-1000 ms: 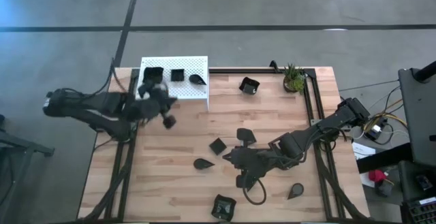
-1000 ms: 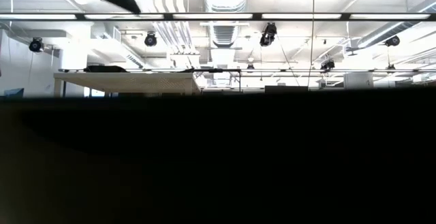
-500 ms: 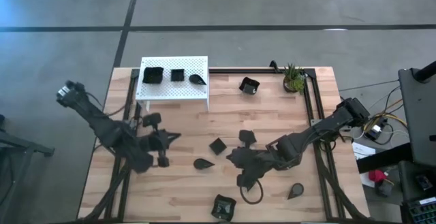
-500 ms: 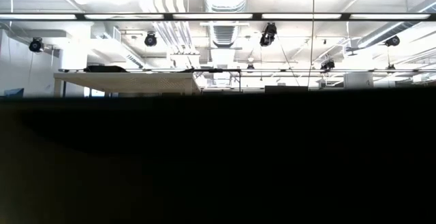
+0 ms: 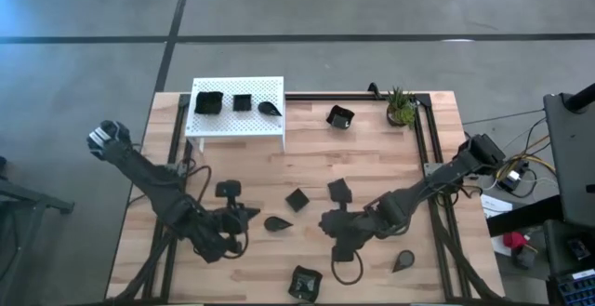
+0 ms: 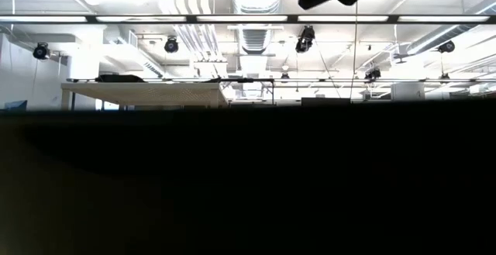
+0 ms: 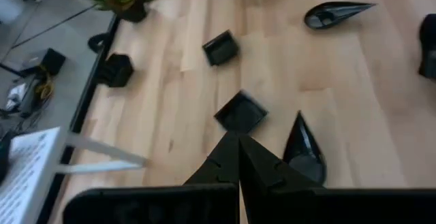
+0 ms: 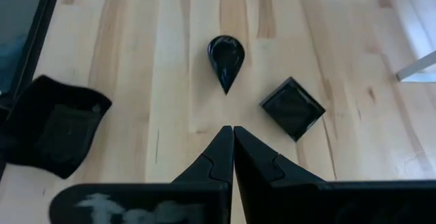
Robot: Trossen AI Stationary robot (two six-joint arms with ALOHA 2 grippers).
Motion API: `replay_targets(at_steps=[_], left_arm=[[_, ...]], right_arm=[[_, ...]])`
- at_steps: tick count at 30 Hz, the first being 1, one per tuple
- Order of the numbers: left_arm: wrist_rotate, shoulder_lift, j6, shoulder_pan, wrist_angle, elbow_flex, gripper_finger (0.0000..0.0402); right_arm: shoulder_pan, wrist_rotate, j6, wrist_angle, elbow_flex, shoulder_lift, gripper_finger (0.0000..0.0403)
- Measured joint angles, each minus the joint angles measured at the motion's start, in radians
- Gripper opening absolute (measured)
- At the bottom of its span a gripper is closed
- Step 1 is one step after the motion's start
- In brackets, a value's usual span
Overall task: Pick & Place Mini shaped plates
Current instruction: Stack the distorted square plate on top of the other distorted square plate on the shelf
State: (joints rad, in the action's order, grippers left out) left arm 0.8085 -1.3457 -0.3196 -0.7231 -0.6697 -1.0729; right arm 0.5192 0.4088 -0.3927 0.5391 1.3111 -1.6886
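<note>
Both sets of fingers pressed together, empty: left fingers point(image 7: 238, 157) beside teardrop dish point(image 7: 302, 147) on the counter point(image 7: 354, 115); I'd spread, then straddle its rim

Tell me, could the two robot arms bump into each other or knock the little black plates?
Maybe. The left gripper and right gripper, both shut and empty, point toward the same teardrop plate, so they might collide reaching for it. The small square plate lies close by and could get nudged aside.
</note>
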Motion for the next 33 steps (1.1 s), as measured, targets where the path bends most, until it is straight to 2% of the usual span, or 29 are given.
replay_targets(at_steps=[7, 13, 20, 24, 33], left_arm=[[-0.147, -0.062, 0.113, 0.000, 0.156, 0.000, 0.0000], [-0.217, -0.119, 0.079, 0.000, 0.202, 0.000, 0.0000], [-0.235, -0.198, 0.013, 0.000, 0.237, 0.000, 0.0000], [-0.282, -0.234, -0.022, 0.000, 0.279, 0.000, 0.0000], [-0.381, -0.275, 0.006, 0.001, 0.321, -0.069, 0.0000]], right_arm=[[0.019, 0.001, 0.000, -0.027, -0.014, 0.000, 0.0008], [0.024, 0.003, 0.027, -0.060, -0.014, 0.000, 0.0008], [0.024, 0.013, 0.068, -0.112, -0.014, 0.000, 0.0008], [0.027, 0.012, 0.071, -0.131, -0.014, 0.000, 0.0008], [0.031, 0.009, 0.068, -0.130, -0.014, 0.000, 0.0008]])
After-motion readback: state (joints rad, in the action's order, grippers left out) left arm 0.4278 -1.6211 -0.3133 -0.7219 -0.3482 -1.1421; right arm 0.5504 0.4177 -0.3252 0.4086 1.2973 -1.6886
